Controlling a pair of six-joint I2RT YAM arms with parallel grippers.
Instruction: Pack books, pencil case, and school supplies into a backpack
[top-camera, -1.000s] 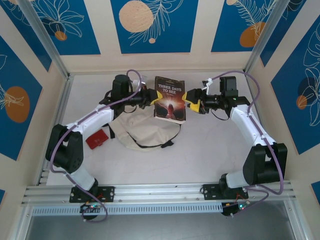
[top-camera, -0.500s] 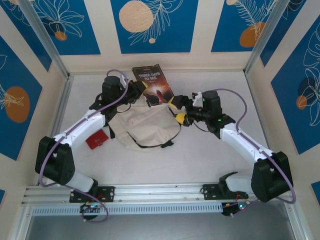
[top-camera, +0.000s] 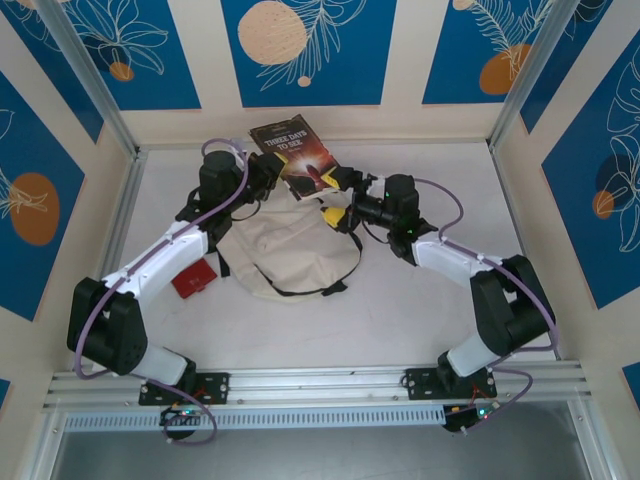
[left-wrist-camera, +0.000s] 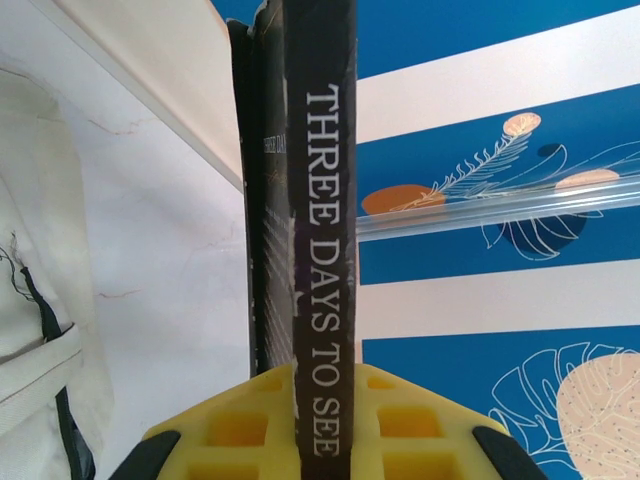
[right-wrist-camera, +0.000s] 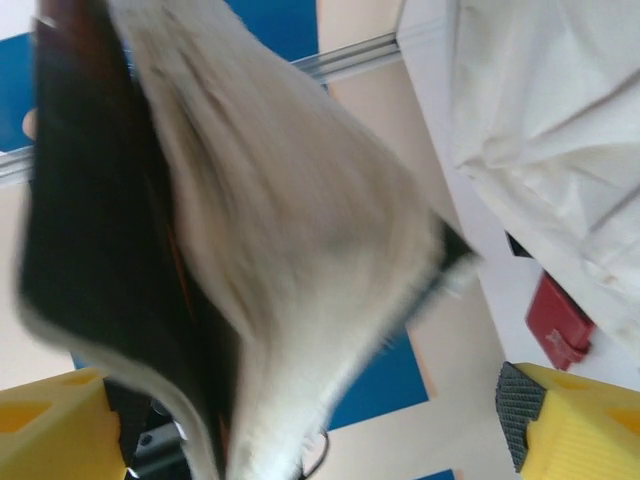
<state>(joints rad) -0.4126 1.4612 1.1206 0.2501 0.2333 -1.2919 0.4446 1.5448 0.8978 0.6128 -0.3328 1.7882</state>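
A dark book (top-camera: 300, 160) titled "Three Days to See" hangs tilted in the air near the back wall, and my left gripper (top-camera: 274, 172) is shut on its spine. The left wrist view has that spine (left-wrist-camera: 322, 250) clamped between the yellow fingers (left-wrist-camera: 230, 425), the left gripper (left-wrist-camera: 322, 420) closed on it. My right gripper (top-camera: 337, 196) stands open at the book's lower right corner. In the right wrist view, blurred fanned pages (right-wrist-camera: 290, 250) lie between the wide-apart jaws of the right gripper (right-wrist-camera: 310, 430). The cream backpack (top-camera: 290, 255) lies flat on the table below both grippers.
A small red object (top-camera: 194, 279) lies on the table left of the backpack, next to the left arm; it appears too in the right wrist view (right-wrist-camera: 560, 320). The back wall stands close behind the book. Metal rails run along the table's left side and near edge.
The left gripper has carried the book left and toward the back wall, tilting it. The right arm has swung left after it, jaws still wide apart.
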